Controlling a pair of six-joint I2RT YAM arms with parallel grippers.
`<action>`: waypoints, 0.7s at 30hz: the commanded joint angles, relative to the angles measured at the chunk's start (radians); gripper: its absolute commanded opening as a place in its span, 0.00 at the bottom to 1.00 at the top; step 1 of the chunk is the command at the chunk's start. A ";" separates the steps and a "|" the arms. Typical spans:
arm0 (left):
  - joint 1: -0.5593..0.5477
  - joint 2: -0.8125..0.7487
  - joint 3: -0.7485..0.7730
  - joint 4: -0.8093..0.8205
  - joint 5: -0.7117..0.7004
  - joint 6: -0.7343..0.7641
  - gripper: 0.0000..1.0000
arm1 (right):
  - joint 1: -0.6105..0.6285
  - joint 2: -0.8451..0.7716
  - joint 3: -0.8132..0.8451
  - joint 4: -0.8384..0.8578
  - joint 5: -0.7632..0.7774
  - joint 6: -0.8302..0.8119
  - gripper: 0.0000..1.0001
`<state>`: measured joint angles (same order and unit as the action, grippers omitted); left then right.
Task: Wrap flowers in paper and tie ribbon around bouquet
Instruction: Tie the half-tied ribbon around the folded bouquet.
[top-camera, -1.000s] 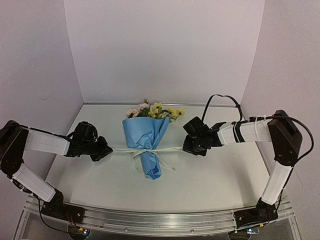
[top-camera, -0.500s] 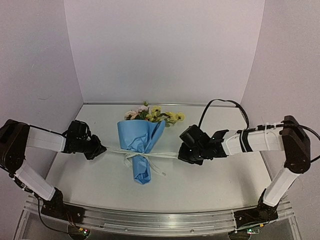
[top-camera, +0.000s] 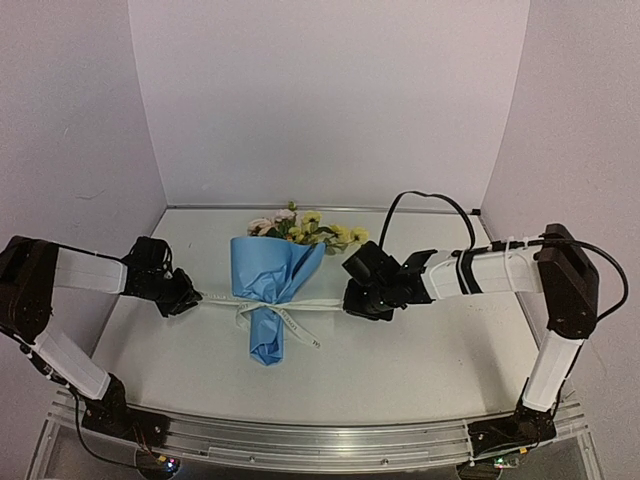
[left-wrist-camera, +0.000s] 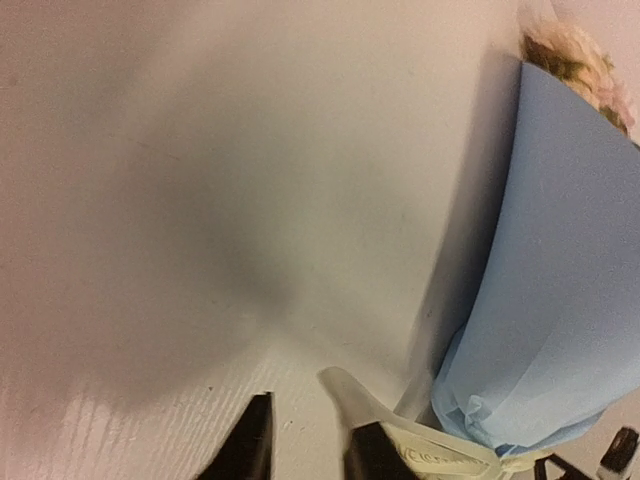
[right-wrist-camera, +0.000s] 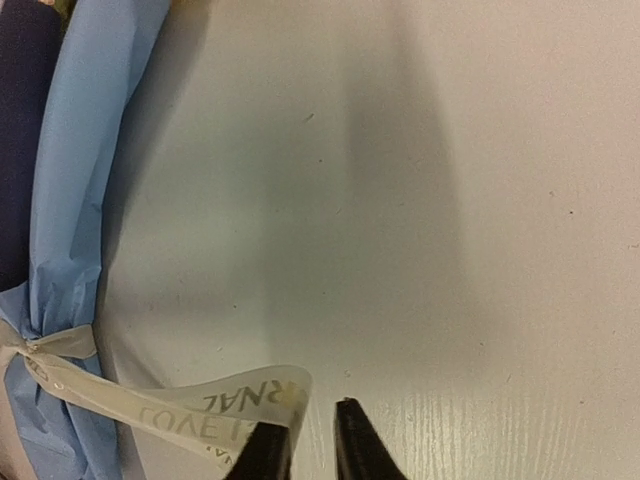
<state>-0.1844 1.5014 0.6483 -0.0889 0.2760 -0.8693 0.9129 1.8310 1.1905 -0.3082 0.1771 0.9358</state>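
Note:
The bouquet (top-camera: 272, 272), a blue paper (left-wrist-camera: 560, 280) cone, lies on the white table with its flowers (top-camera: 305, 228) at the far end. The cream ribbon (top-camera: 300, 305) is tied round its narrow waist, with an end running out to each side. My left gripper (top-camera: 190, 300) sits at the left ribbon end, slightly open. That end of the ribbon (left-wrist-camera: 420, 440) rests on the right finger, and the table shows in the gap of the left gripper (left-wrist-camera: 310, 450). My right gripper (right-wrist-camera: 310, 445) is also slightly open. The printed ribbon (right-wrist-camera: 200, 405) drapes over its left finger.
White walls (top-camera: 330, 100) close the table in at the back and both sides. An aluminium rail (top-camera: 320, 435) runs along the near edge. A black cable (top-camera: 425, 200) loops above the right arm.
Both arms and the bouquet have shifted left. Both grippers were shut on the ribbon ends and now stand slightly open, with the ends loose on their fingers.

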 joint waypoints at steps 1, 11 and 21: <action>0.017 -0.106 0.073 -0.094 -0.167 0.082 0.43 | -0.031 -0.048 0.022 -0.141 0.093 -0.041 0.39; -0.027 -0.210 0.252 -0.177 -0.159 0.244 1.00 | -0.059 -0.148 0.076 -0.140 0.039 -0.096 0.88; -0.027 -0.176 0.251 -0.149 -0.035 0.297 1.00 | -0.089 -0.060 0.183 -0.101 -0.242 -0.187 0.98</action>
<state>-0.2131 1.3176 0.9115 -0.2554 0.1790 -0.6035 0.8252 1.7217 1.3172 -0.4248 0.0813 0.7946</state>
